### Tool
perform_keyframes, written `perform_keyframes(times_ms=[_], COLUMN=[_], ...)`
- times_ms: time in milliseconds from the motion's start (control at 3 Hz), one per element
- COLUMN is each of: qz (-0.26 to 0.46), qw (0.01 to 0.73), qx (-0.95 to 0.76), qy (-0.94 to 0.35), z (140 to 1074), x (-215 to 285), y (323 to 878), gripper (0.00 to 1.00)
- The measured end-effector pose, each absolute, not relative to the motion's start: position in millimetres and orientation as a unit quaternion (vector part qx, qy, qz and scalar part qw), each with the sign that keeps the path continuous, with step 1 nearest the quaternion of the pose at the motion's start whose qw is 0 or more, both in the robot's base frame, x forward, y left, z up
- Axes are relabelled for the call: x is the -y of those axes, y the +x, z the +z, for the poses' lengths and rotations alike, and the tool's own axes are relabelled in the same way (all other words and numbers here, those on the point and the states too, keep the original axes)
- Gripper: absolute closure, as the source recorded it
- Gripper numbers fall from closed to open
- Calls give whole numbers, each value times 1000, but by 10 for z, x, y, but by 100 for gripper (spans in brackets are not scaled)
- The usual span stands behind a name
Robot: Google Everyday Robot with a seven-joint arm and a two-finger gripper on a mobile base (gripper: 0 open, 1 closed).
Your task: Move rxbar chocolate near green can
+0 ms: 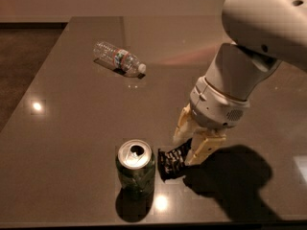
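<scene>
The green can [135,170] stands upright at the table's near edge, its silver top open. The rxbar chocolate [169,161], a black wrapper with white lettering, sits just right of the can, its left end close to the can's side and low over the table. My gripper [185,150] comes down from the upper right and is open at the bar's right end, with one beige finger [182,125] behind it and one in front of it. I cannot tell whether the bar touches the table.
A clear plastic bottle [118,59] with a white cap lies on its side at the back left of the brown table [67,119]. The table's left edge runs diagonally beside dark floor. My arm's shadow falls to the right of the gripper.
</scene>
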State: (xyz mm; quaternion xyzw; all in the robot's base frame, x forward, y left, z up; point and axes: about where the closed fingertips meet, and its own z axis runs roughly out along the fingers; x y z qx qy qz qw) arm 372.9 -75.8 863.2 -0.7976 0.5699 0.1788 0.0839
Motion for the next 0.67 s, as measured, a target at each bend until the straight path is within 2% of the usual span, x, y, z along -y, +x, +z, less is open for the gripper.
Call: perform_keyframes(times_ms=[333,667], qz=[175,175], qw=[89,89], qx=[-570,-570], qy=[-798,-798], z=[8632,8632], x=[734,734], y=[3751,3751], gripper=[0,0])
